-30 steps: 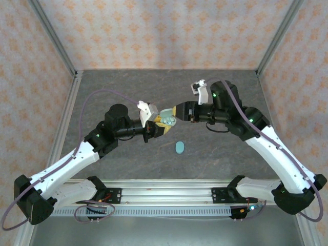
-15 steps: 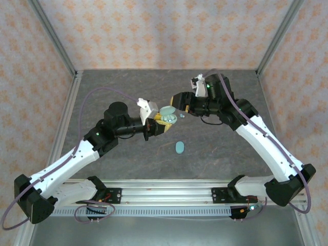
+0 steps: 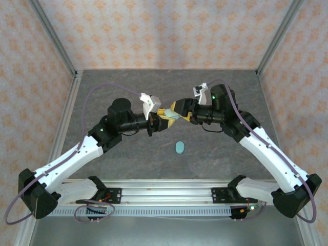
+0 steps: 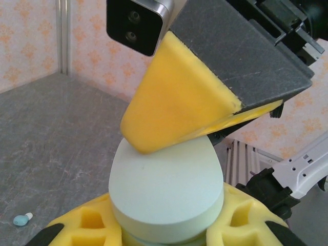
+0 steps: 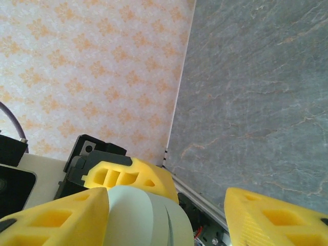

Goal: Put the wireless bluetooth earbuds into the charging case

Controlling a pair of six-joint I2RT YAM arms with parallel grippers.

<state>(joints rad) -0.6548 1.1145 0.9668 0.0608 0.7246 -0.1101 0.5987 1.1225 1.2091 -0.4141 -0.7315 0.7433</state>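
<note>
Clamping charging case [image 4: 165,190] mid-table, left tool [image 3: 160,119] meets right tool [image 3: 180,109]; walls [image 3: 154,31] well apart.

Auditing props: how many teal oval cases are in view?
2. One case is clamped in the left gripper, held aloft; the other lies on the table nearer the bases. More could hide behind arms.

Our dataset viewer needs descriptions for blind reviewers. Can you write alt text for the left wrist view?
A pale green oval charging case sits clamped in the left gripper, and one of the right gripper's yellow fingers touches its lid from above. One tiny blue earbud lies on the grey table at lower left.
</note>
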